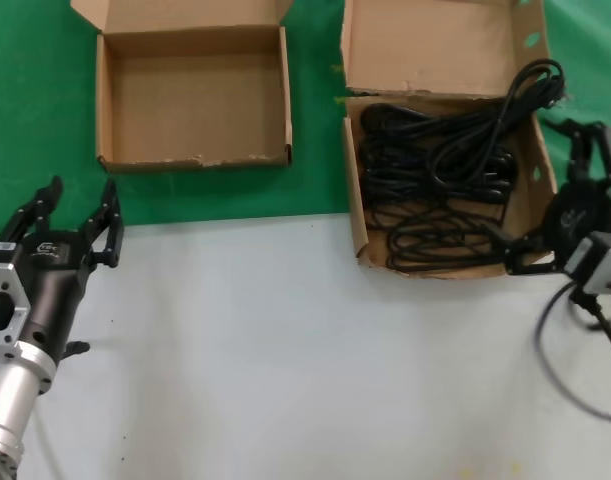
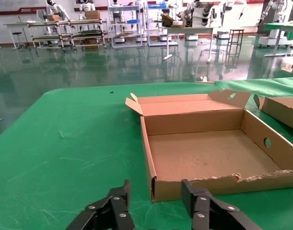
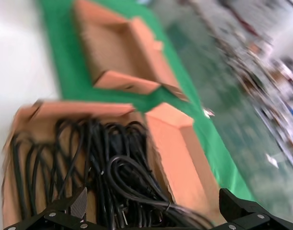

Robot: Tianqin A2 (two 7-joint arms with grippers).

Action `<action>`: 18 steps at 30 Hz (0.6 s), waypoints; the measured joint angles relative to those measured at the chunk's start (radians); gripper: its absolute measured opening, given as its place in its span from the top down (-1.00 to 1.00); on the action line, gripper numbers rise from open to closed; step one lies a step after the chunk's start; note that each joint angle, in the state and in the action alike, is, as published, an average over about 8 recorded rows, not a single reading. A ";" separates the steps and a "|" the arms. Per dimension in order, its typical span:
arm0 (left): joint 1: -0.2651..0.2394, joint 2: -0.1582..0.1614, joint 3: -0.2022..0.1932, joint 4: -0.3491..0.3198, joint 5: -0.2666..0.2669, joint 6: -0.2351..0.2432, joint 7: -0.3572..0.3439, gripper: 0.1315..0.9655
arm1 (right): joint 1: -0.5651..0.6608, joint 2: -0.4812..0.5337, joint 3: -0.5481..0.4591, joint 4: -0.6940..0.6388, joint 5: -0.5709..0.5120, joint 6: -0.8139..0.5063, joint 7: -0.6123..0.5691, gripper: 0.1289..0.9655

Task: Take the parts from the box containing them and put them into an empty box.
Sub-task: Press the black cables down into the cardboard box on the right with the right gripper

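Right gripper, fingers spread, at cords in right box: pinch one bundle only. Left gripper open, near empty box.

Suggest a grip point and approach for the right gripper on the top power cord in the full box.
Grip the power cord on the raised strand running diagonally toward the loop that spills over the far right corner of the larger box. Probably come from above, fingers straddling the strand: it lies over the rest, while the lower bundles are tangled. The right gripper, open, is at the box's right wall.
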 joint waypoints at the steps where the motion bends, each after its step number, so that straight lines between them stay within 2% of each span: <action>1: 0.000 0.000 0.000 0.000 0.000 0.000 0.000 0.15 | 0.022 0.006 -0.002 -0.003 -0.042 -0.030 -0.010 -1.00; 2: 0.000 0.000 0.000 0.000 0.000 0.000 0.000 0.15 | 0.045 0.010 -0.006 -0.007 -0.084 -0.061 -0.021 -1.00; 8: 0.000 0.000 0.000 0.000 0.000 0.000 0.000 0.47 | 0.197 0.013 -0.050 -0.046 -0.286 -0.231 -0.103 -1.00; 18: 0.000 0.000 0.000 0.000 0.000 0.000 0.000 0.82 | 0.428 -0.051 -0.134 -0.158 -0.468 -0.431 -0.202 -1.00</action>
